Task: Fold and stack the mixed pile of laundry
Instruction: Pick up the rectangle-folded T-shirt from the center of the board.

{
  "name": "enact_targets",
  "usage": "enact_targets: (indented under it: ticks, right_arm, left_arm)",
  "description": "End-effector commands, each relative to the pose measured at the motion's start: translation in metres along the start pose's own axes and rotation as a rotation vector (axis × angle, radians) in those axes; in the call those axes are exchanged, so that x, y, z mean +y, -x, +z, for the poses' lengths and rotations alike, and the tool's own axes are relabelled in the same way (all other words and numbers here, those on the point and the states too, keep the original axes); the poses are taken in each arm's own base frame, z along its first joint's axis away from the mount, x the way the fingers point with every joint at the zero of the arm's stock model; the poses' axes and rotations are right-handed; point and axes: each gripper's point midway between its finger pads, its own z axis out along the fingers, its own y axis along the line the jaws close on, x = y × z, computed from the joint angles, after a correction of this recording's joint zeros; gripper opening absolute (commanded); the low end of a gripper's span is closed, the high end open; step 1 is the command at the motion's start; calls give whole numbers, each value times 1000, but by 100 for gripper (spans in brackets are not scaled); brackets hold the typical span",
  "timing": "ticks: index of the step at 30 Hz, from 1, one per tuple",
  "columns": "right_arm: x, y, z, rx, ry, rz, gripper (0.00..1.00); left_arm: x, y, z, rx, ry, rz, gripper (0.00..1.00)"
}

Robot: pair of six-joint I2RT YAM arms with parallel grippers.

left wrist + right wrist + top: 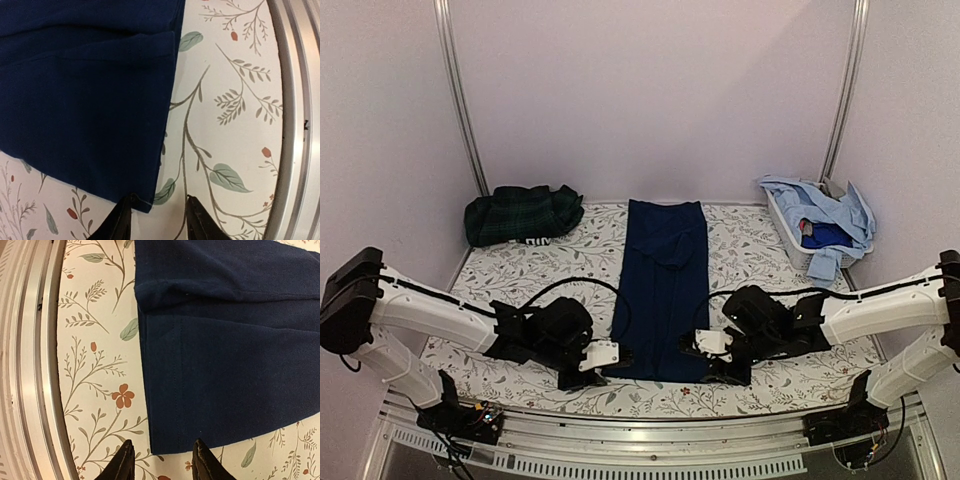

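A navy blue T-shirt [663, 290], folded into a long narrow strip, lies flat in the middle of the floral sheet [755, 250], running from the far side toward the bottom of the top view. The left gripper [617, 357] sits low at the strip's lower left corner and the right gripper [698, 347] at its lower right corner. In the left wrist view the fingers [125, 217] stand apart at the bottom edge, with the corner of the navy hem [100, 125] between them. The right wrist view shows the same: the jaws are spread, and the cloth's corner [225, 365] lies between the fingertips [202, 460]. Neither pincer is clamped on the fabric. A dark green plaid piece [523, 213] is bunched at the upper left, and light blue shirts [825, 208] spill over a white basket [788, 243] at the upper right.
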Motion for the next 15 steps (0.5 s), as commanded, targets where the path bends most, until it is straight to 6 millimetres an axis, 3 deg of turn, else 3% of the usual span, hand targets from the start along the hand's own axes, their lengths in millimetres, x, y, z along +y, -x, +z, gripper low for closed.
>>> enact_targets:
  ticks: [1,8,15]
  right_arm:
    - [1,1,9,-35,-7,-133,40]
    - [11,-2,14,-39,29,-177,42]
    - [14,-7,23,-19,37,-209,42]
  left_arm:
    - [6,6,7,-33,47,86,37]
    - [16,11,14,-29,90,94,37]
    - [22,21,6,-43,105,103,37]
